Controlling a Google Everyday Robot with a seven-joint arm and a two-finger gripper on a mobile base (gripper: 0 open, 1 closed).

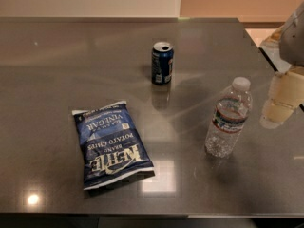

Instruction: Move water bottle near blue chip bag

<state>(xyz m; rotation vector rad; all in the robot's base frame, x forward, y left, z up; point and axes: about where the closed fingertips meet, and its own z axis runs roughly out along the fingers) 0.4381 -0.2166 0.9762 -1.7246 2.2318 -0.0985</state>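
The water bottle stands upright on the right part of the grey table. It is clear and ribbed, with a white cap and a red, white and blue label band. The blue chip bag lies flat at the front left of the table, well apart from the bottle. The gripper hangs at the right edge of the view, pale and blurred, a short way to the right of the bottle and not touching it.
A short dark blue soda can stands upright near the middle back of the table, open at the top. The table's right edge runs close behind the gripper. A pale wall lies beyond the far edge.
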